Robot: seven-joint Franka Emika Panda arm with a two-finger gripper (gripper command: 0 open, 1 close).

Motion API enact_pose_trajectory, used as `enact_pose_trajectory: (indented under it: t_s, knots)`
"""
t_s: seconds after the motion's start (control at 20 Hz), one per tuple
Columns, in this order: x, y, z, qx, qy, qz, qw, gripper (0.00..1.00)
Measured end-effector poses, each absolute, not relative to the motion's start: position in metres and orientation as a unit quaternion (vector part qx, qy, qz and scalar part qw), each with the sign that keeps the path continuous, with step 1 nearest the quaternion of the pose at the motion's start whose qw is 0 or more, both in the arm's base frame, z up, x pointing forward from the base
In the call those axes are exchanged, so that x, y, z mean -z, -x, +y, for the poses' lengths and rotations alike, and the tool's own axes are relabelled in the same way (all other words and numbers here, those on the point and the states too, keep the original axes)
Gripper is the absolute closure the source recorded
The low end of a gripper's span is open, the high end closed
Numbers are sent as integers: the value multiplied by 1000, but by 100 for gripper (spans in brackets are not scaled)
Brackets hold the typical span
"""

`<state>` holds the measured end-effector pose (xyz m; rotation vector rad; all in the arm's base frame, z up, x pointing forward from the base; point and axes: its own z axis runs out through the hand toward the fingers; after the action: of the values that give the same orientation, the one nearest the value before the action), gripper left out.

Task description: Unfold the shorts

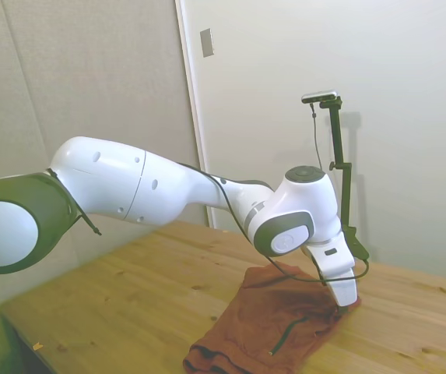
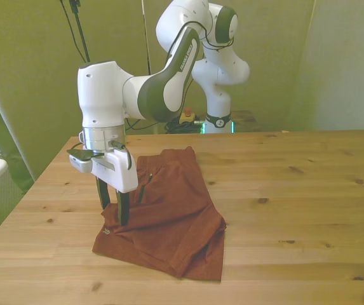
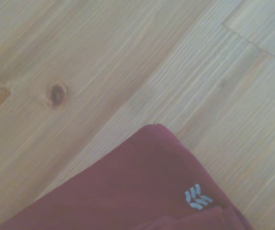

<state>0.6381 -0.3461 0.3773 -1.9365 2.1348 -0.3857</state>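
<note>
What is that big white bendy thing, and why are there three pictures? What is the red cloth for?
The white thing is a robot arm. At its tip is a pincer with two dark fingers, like a tiny pair of tongs.

The three pictures show one moment from three cameras. One stands off to the side of the table. One looks across the table at the robot. The third rides on the arm's wrist, so it sees only a small patch from very close.

On the wooden table lie rust-orange shorts, folded over and a bit rumpled. The close-up camera shows one corner of them, with a small pale logo.

The pincer is down at the edge of the shorts on the front view's left. Its fingers stand a little apart, around that edge. The shorts lie flat, not lifted. The robot's job is to unfold them.
</note>
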Motion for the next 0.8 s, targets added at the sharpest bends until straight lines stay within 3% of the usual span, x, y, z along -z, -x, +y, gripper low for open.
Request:
enact_pose_trajectory:
  t_s: [0.8]
  knots:
    - [-360,-633,-358,122,652,738,127,100]
